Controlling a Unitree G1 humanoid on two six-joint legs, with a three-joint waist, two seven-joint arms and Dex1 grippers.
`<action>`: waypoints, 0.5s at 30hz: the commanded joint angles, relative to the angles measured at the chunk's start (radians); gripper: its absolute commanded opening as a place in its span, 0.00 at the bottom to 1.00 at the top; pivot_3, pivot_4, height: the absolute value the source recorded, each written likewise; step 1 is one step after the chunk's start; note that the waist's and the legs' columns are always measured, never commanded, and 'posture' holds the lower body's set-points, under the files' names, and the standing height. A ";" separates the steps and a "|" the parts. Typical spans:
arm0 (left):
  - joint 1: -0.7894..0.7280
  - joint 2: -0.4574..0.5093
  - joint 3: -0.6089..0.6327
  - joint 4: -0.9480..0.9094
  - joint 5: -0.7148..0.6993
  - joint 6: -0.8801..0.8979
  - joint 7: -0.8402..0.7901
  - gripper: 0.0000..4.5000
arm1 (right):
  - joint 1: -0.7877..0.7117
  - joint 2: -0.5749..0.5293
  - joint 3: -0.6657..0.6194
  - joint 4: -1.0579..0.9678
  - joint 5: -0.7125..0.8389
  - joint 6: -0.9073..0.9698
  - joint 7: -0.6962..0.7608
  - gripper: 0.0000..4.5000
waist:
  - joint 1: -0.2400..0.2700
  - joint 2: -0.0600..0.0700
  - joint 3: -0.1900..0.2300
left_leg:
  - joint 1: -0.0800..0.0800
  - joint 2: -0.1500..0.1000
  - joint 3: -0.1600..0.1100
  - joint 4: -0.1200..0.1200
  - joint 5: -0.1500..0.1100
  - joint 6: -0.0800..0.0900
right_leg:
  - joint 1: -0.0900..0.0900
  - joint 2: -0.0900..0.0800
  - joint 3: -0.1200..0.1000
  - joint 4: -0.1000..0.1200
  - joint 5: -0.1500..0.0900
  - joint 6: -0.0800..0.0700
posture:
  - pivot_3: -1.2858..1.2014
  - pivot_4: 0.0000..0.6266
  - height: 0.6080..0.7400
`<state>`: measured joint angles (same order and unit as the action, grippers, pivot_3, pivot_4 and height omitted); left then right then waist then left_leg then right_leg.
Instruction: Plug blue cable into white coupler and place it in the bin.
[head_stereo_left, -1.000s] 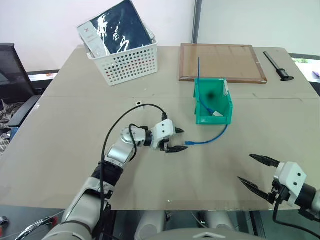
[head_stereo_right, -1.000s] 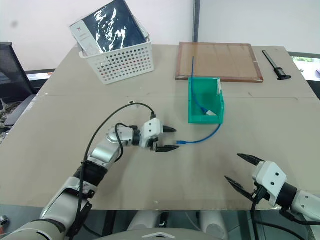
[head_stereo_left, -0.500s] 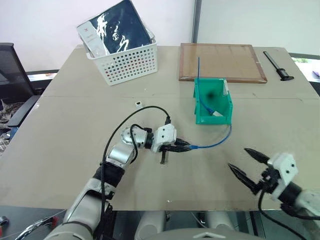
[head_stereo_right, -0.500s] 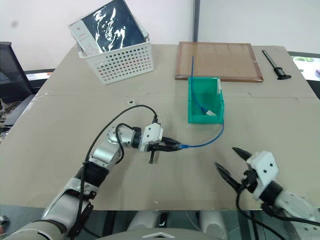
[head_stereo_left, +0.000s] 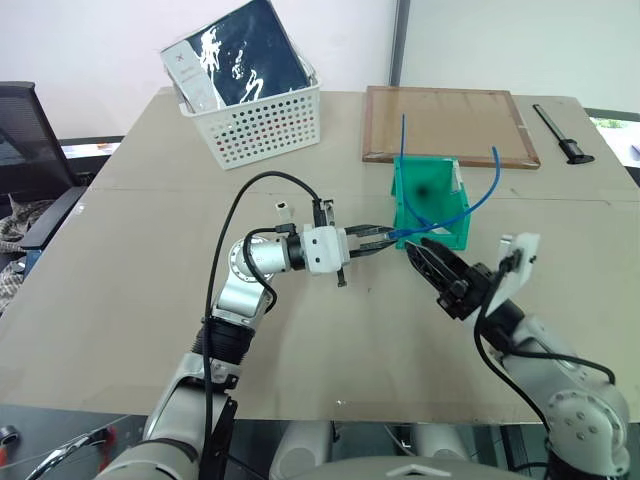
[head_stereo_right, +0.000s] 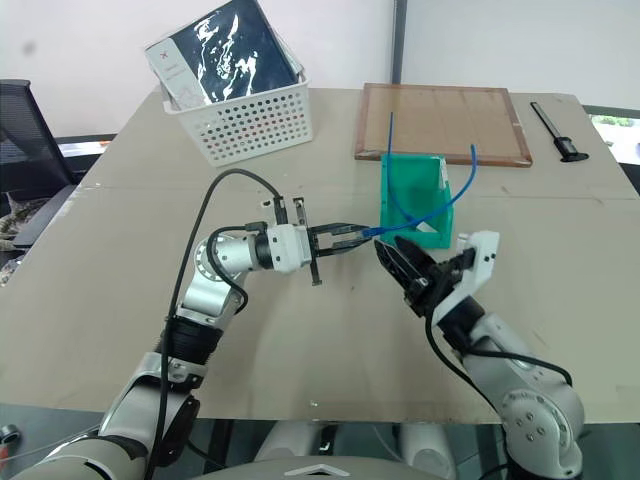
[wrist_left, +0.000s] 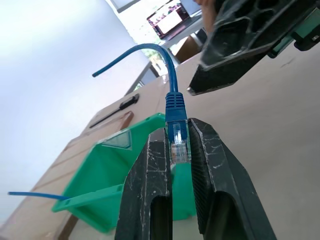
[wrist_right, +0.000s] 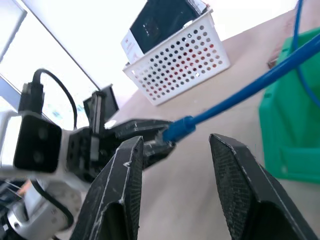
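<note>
Beige and broad, the surface (head_stereo_left: 130, 260) carries one white perforated basket (head_stereo_left: 265, 125) at the far left, one wooden framed board (head_stereo_left: 450, 125) at the far right, one black tool (head_stereo_left: 558, 133) beyond that, and one green bin (head_stereo_left: 430, 205) near the middle. Two blue cables are counted. A straight one (head_stereo_left: 405, 135) stands up out of the bin. The other, the blue cable (head_stereo_left: 470, 205), is thin, bright blue and bent in an arc above the bin, ending in a small clear plug (wrist_left: 178, 145) behind a ribbed blue boot. That plug is clamped between the fingers of the left end effector (head_stereo_left: 385, 240), lifted clear of the surface just left of the bin. The right end effector (head_stereo_left: 430, 262) is held just near of the plug, its two fingers spread apart and gripping nothing.
</note>
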<state>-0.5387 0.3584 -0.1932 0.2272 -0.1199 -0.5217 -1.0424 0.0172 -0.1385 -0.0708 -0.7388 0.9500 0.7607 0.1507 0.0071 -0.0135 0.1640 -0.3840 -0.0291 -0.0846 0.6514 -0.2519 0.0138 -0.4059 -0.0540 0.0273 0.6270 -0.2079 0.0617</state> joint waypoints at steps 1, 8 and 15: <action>-0.016 0.004 0.011 -0.020 0.003 -0.045 0.032 0.00 | -0.061 0.019 0.019 0.027 0.043 -0.002 -0.033 0.43 | -0.002 0.000 0.000 | 0.000 0.000 0.000 0.000 0.000 0.000 | 0.000 0.000 0.000 0.000 0.000 0.000 | 0.52 0.24 0.99; -0.006 0.019 0.002 -0.034 -0.009 -0.058 0.040 0.00 | -0.113 0.005 0.042 0.074 0.051 -0.007 -0.035 0.43 | -0.019 0.000 0.000 | 0.000 -0.001 -0.001 0.000 0.000 0.000 | 0.000 0.000 0.000 0.000 0.000 0.000 | 0.52 0.24 0.99; 0.018 0.026 -0.010 -0.070 -0.019 -0.043 0.044 0.00 | -0.120 -0.002 0.043 0.082 0.068 -0.017 -0.033 0.01 | -0.023 0.000 0.000 | 0.000 0.000 -0.001 -0.001 0.000 0.000 | 0.000 0.001 0.000 0.001 0.000 0.000 | 0.52 0.24 0.99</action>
<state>-0.5230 0.3845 -0.1977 0.2064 -0.1222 -0.5595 -1.0038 -0.0919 -0.1401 -0.0340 -0.6344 0.9964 0.7569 0.1127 -0.0157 -0.0133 0.1641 -0.3837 -0.0294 -0.0858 0.6508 -0.2518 0.0138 -0.4059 -0.0531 0.0269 0.6276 -0.2079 0.0618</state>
